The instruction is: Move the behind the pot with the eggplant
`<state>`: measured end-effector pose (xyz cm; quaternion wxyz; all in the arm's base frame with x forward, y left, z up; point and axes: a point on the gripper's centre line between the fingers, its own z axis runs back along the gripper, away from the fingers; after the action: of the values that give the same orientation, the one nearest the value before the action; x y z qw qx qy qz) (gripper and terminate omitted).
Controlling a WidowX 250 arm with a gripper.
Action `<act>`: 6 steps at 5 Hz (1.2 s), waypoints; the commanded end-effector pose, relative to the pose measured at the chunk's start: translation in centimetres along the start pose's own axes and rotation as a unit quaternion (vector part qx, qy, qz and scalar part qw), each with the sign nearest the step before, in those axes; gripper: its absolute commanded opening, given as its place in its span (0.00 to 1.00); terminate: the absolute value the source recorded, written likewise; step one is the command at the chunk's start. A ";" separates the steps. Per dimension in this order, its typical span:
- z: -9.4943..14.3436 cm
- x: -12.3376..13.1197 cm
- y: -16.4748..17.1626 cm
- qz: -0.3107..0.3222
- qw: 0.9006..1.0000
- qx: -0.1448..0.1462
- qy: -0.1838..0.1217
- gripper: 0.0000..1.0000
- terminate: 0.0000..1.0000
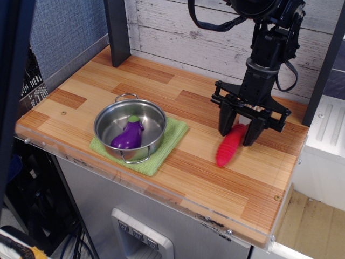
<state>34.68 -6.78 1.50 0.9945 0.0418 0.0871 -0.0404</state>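
The shiny steel pot [106, 121] with two wire loop handles stands on a green cloth [171, 137] at the front left of the wooden table. The purple eggplant [128, 136] with a green cap lies inside the pot. My gripper [237, 137] is far to the right of the pot, pointing down with its fingers [225, 120] spread open. A red ribbed toy [227, 149] lies on the table, its upper end between the fingers, and looks slightly blurred.
A dark post [117, 29] stands at the back left. A white plank wall [178, 32] runs behind the table [178, 178]. A second dark post [326, 70] is at the right edge. The table's front edge has a transparent lip.
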 end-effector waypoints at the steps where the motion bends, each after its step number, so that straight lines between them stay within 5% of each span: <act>1: 4.7 -2.1 1.5 -0.001 0.998 -0.014 -0.061 1.00 0.00; 2: 9.0 -4.7 3.4 0.004 0.993 -0.035 -0.115 1.00 0.00; 4: 11.4 -7.4 7.1 0.011 0.984 -0.061 -0.167 1.00 0.00; 5: 11.5 -7.2 8.8 -0.026 0.990 -0.025 -0.137 1.00 0.00; 6: 11.5 -7.2 8.8 -0.026 0.990 -0.025 -0.137 1.00 0.00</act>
<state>30.65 0.89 13.97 0.9971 0.0057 -0.0287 -0.0698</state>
